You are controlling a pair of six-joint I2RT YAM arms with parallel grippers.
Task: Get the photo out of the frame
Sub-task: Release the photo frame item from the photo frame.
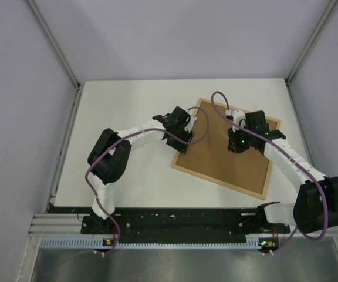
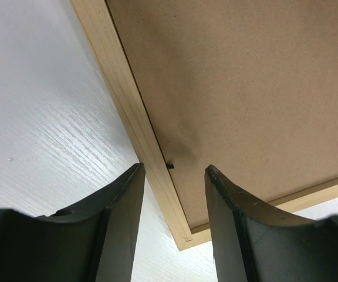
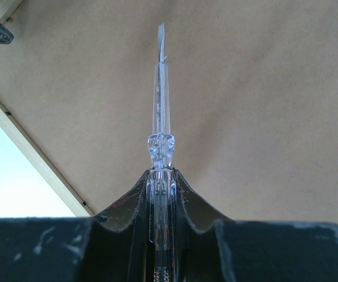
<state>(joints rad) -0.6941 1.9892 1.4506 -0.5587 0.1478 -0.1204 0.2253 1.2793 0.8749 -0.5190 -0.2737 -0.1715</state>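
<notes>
— White tabletop (image 1: pixel 128 117) under us, and the frame (image 1: pixel 216 161) lies on it back side up, turned askew. What about our left side?
— Our left fingers (image 2: pixel 119 217) are spread apart, grasping nothing, above the frame's wooden edge, near a small black clip (image 2: pixel 170 166).
— And our right fingers (image 3: pixel 122 214)?
— Clenched on a clear tool (image 3: pixel 160 117), its tip pointing across the brown back. We cannot see the photo.

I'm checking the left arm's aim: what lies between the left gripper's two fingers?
In the left wrist view, the left gripper is open over the frame: its light-wood rail and a small black tab lie between the fingers.
</notes>
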